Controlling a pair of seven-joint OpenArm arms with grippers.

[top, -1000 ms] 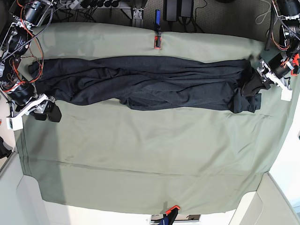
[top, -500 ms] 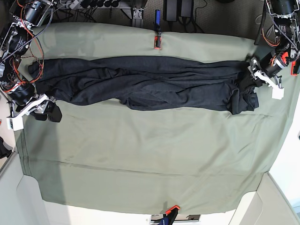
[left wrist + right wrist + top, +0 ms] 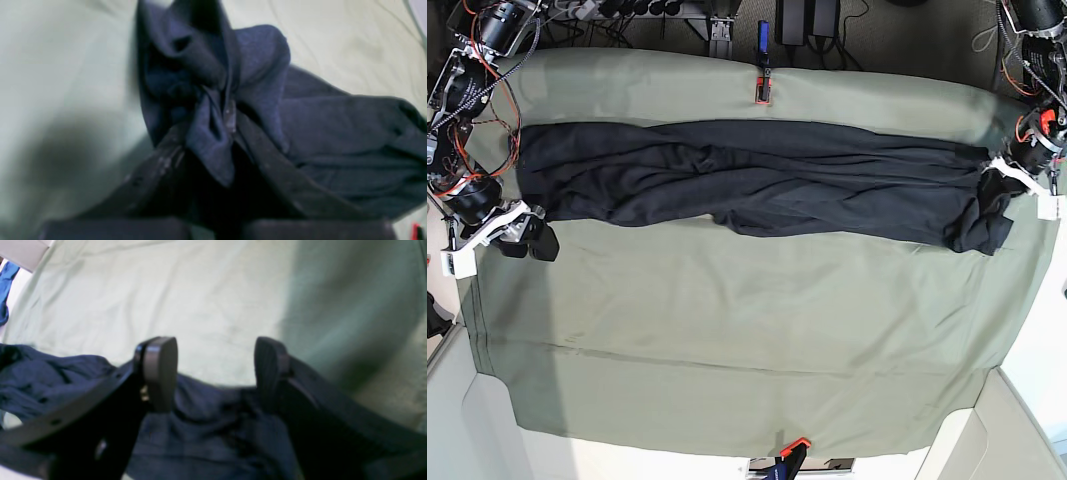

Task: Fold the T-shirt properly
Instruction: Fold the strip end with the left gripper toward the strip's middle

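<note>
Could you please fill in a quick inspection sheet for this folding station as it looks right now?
Surface: sage-green table cloth covers the table, lightly creased.
Job's things: T-shirt lies bunched in a long twisted band across the far half, not folded.
Clutter: red clip at the far cloth edge; another at the near edge.
Grippers: left gripper shut on a bunch of the T-shirt's end; right gripper open, empty, over the other end.
Cables: red and black wires on the right arm, off the cloth.
Surroundings: dark equipment beyond the far edge.
</note>
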